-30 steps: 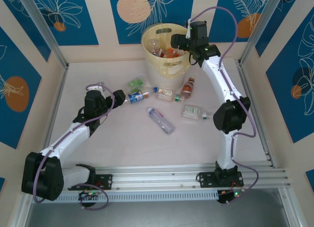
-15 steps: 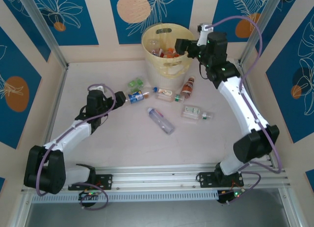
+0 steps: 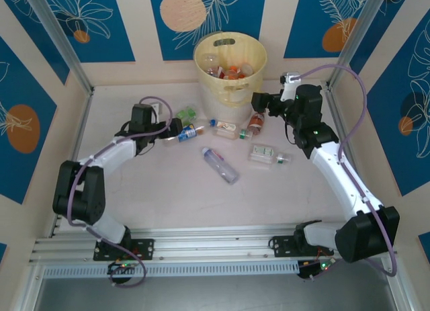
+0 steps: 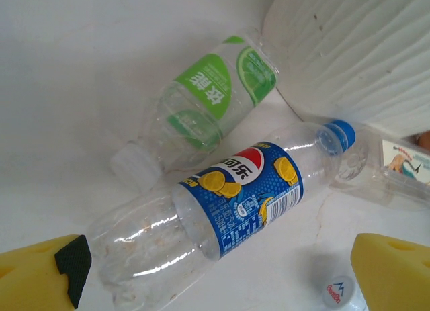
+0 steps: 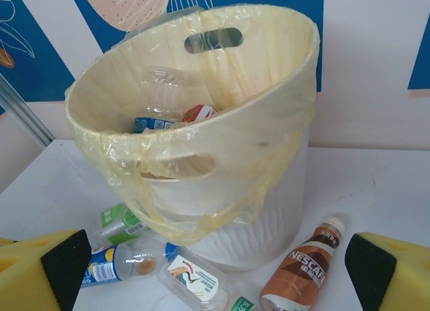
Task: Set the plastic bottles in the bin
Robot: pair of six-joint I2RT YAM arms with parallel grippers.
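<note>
- Pale table (image 3: 134, 190) inside walls of cream and blue panels; metal rail (image 3: 215, 240) along the near edge.
- bin (image 3: 232, 95): pale yellow, upright at the middle of the table's far edge; thin yellow liner draped over its rim; binned bottles (image 3: 227, 72) lie inside, red and orange caps showing.
- Six more plastic bottles lie flat on the table, on the near side of the bin: green-label bottle (image 3: 186, 114); blue-label bottle (image 3: 190, 131); white-label bottle (image 3: 226, 129); brown bottle (image 3: 256, 120); squat bottle (image 3: 265, 154) toward the right edge; clear bottle (image 3: 220, 164) nearest the table's centre.
- left gripper (image 3: 176, 128): low over the table, left of the bin; jaws spread wide; in the wrist view the base end of the blue-label bottle sits between the yellow pads (image 4: 393, 271), not pinched; cannot tell whether the left pad touches it.
- Green-label bottle lies just beyond the blue-label one, close alongside; their caps point opposite ways.
- right gripper (image 3: 259, 103): beside the bin's right wall, above the brown bottle; jaws spread wide, nothing held between them.
- Right wrist view: brown bottle lies at the foot of the bin; white-label bottle just beside it against the bin's base.
</note>
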